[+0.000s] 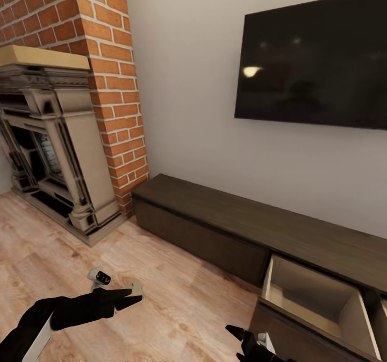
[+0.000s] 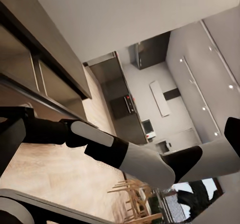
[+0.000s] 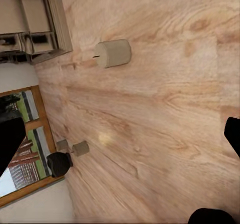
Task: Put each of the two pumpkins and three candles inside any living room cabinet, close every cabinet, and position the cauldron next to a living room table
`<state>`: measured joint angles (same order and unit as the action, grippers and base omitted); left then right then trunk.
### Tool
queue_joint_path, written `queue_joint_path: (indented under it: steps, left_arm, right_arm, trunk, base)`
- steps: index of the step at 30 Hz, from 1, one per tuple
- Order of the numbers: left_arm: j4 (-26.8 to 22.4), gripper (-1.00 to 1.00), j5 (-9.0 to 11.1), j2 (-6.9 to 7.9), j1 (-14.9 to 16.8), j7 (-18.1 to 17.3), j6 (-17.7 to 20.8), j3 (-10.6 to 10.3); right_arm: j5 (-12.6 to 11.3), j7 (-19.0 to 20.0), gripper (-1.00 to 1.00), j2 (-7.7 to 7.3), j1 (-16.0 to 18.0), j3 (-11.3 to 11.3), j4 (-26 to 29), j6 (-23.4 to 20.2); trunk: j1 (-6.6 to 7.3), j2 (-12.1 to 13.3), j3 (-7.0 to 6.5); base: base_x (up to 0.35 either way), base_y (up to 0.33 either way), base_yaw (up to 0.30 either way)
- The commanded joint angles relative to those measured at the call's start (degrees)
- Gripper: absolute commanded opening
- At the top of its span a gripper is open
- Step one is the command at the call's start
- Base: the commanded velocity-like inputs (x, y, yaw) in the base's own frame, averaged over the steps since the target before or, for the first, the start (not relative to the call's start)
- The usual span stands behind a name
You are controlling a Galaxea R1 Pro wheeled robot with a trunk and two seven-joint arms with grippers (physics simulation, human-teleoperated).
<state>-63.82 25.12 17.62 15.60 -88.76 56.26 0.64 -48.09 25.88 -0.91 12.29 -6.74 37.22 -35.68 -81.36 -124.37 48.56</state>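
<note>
Candle-stowing step: the left pincer (image 1: 131, 292) appears open and empty. Right pincer (image 1: 242, 336): state indeterminate.

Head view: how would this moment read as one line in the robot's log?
cabinet: two drawers open, one looks empty | candle: on floor | cauldron: on floor, two candles beside | left gripper: open, empty | right gripper: state unclear

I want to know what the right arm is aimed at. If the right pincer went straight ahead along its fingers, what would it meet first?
Probably bare wooden floor: the right wrist view looks onto planks straight ahead. The nearest candle lies off to one side of that line; depth is hard to judge.
</note>
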Motion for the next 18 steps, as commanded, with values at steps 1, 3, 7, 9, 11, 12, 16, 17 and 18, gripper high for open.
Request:
queue_joint_path:
  steps: [1, 3, 7, 9, 11, 12, 16, 17, 18]
  left_arm:
    - [0.0, 1.00, 0.0, 0.01, 0.0, -0.2, 0.6, 0.0]
    - [0.0, 1.00, 0.0, 0.03, 0.0, -0.2, 0.6, 0.0]
    - [0.0, 1.00, 0.0, 0.04, 0.0, -0.2, 0.5, 0.7]
    - [0.0, 1.00, -0.1, 0.05, 0.0, -0.1, 0.5, 2.0]
    - [0.4, 1.00, -0.2, 0.06, 0.0, -0.1, 0.5, 2.5]
    - [0.7, 1.00, -0.2, 0.09, 0.0, -0.1, 0.5, 2.6]
    - [1.3, 1.00, -0.2, 0.14, 0.0, -0.2, 0.5, 2.9]
    - [1.5, 1.00, -0.2, 0.14, 0.0, -0.2, 0.5, 2.9]
    - [1.6, 1.00, -0.2, 0.14, 0.0, -0.2, 0.5, 2.9]
  right_arm:
    - [-0.1, 0.0, 1.00, 0.02, 0.0, -0.2, 0.0, -0.4]
    - [-0.1, 0.0, 1.00, 0.01, 0.0, -0.2, 0.0, -0.4]
    - [0.0, 0.0, 1.00, 0.03, 0.0, -0.2, 0.0, -0.4]
    - [0.0, 0.0, 1.00, 0.03, 0.0, -0.2, 0.0, -0.4]
    - [0.1, 0.0, 1.00, 0.03, 0.0, -0.2, 0.0, -0.4]
    - [0.2, 0.0, 1.00, 0.03, 0.0, -0.2, 0.0, -0.3]
    - [1.8, 0.0, 1.00, 0.03, 0.0, -0.2, 0.0, 1.2]
    - [2.1, 0.0, 1.00, 0.03, 0.0, -0.2, 0.0, 1.5]
    - [2.3, 0.0, 1.00, 0.03, 0.0, -0.2, 0.0, 1.7]
  trunk:
    - [0.01, 0.0, 0.06]
    - [0.01, 0.0, 0.06]
    - [0.01, 0.0, 0.06]
    - [0.01, 0.0, 0.06]
    - [0.01, 0.0, 0.06]
    - [0.01, 0.0, 0.06]
    - [0.01, 0.0, 0.06]
    - [0.01, 0.0, 0.06]
    - [0.01, 0.0, 0.06]
  base:
    - [0.000, 0.000, 0.292]
    - [0.000, 0.000, 0.292]
    - [0.000, 0.000, 0.292]
    - [0.000, 0.000, 0.292]
    - [0.000, 0.000, 0.292]
    - [0.000, 0.000, 0.292]
    - [0.000, 0.000, 0.292]
    - [0.000, 0.000, 0.292]
    - [0.000, 0.000, 0.292]
